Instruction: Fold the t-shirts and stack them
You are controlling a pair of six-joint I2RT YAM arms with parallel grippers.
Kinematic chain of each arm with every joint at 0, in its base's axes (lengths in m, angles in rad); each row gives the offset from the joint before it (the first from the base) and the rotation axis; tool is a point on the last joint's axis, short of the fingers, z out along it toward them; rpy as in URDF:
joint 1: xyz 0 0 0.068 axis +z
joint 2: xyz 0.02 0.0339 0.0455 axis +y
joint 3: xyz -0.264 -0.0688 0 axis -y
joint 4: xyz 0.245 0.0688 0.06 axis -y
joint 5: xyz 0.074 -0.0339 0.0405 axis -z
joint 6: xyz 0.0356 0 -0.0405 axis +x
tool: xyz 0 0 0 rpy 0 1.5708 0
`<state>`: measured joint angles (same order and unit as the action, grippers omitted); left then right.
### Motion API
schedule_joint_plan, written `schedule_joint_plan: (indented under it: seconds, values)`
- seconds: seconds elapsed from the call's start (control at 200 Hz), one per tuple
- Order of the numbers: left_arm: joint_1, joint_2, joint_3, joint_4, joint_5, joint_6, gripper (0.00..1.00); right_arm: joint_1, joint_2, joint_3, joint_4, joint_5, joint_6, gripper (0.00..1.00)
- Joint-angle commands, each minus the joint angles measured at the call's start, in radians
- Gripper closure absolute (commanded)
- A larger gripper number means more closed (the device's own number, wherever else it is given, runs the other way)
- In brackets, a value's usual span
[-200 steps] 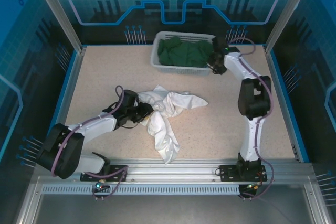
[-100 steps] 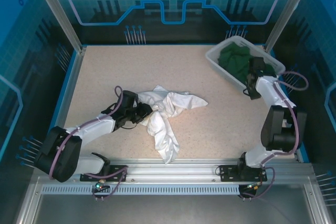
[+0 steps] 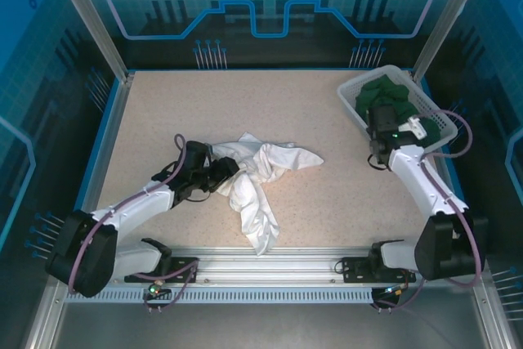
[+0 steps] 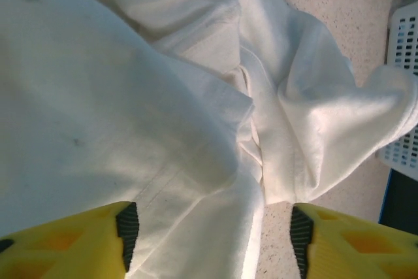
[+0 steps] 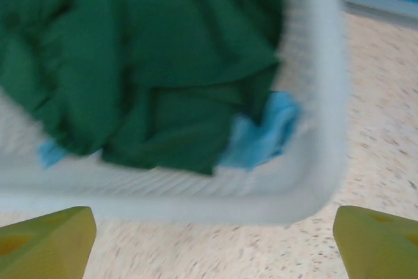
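The white t-shirt [image 3: 255,179] lies crumpled in the middle of the table; its folds [image 4: 163,96] take up most of the left wrist view. My left gripper [image 3: 226,170] sits at the shirt's left edge. Its yellow fingers [image 4: 98,240] stand open, with loose white cloth lying between them [image 4: 212,240]. The dark green t-shirt [image 3: 392,97] is bunched in the white basket [image 3: 350,104] at the back right. My right gripper [image 3: 380,116] is at the basket's near rim [image 5: 196,194], open and holding nothing [image 5: 214,233]. The green t-shirt [image 5: 150,63] lies just beyond that rim.
A light blue cloth [image 5: 261,138] shows under the green shirt in the basket. The basket's lattice wall [image 4: 406,31] appears at the right edge of the left wrist view. A raised blue border and glass walls enclose the table [image 3: 163,112].
The right gripper dragged the basket from the back centre to the back right corner, then let go and opened. The left gripper opened on the white shirt and rose slightly.
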<state>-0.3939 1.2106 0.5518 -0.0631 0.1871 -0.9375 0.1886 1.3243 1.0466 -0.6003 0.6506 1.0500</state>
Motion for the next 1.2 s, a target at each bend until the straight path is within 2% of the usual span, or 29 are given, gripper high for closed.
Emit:
schedule_joint_plan:
  seconds: [0.0,0.05,0.145,0.215,0.385,0.49,0.67,0.785,0.875,0.93,1.0,1.115,1.196]
  values:
    - [-0.003,-0.017,0.011,-0.053,-0.022,0.01,0.28,0.061,0.1,0.085,0.02,-0.05,-0.279,0.15]
    - [-0.003,-0.016,0.01,-0.054,-0.023,0.004,0.22,0.082,0.165,0.121,0.014,-0.1,-0.362,0.23]
    - [-0.003,-0.001,0.008,-0.037,-0.012,-0.008,0.18,0.098,0.308,0.205,-0.017,-0.221,-0.5,0.3]
    - [-0.003,0.02,0.017,-0.025,0.005,-0.013,0.19,0.099,0.444,0.314,-0.12,-0.187,-0.537,0.33]
    - [-0.003,0.074,0.028,0.028,0.055,-0.015,0.34,0.052,0.655,0.495,-0.171,-0.125,-0.583,0.33]
    - [-0.003,0.095,0.04,0.027,0.061,-0.002,0.45,-0.011,0.74,0.627,-0.204,-0.145,-0.557,0.33]
    - [-0.003,0.111,0.053,0.041,0.056,0.014,0.57,-0.09,0.923,0.907,-0.288,-0.148,-0.526,0.32]
    - [-0.003,0.121,0.068,0.06,0.062,0.028,0.54,-0.13,1.033,1.081,-0.333,-0.211,-0.514,0.31]
    - [-0.003,0.127,0.088,0.049,0.062,0.039,0.4,-0.128,1.067,1.203,-0.383,-0.274,-0.535,0.26]
    - [-0.003,0.127,0.098,0.035,0.063,0.044,0.32,-0.103,1.014,1.171,-0.351,-0.349,-0.569,0.2]
    - [-0.003,0.127,0.113,-0.003,0.059,0.05,0.3,-0.053,0.863,1.012,-0.242,-0.438,-0.597,0.12]
    - [-0.003,0.113,0.151,-0.121,0.039,0.086,0.28,0.022,0.596,0.666,-0.086,-0.572,-0.606,0.1]
    - [-0.008,0.092,0.166,-0.185,0.021,0.107,0.28,0.067,0.469,0.459,-0.023,-0.661,-0.592,0.1]
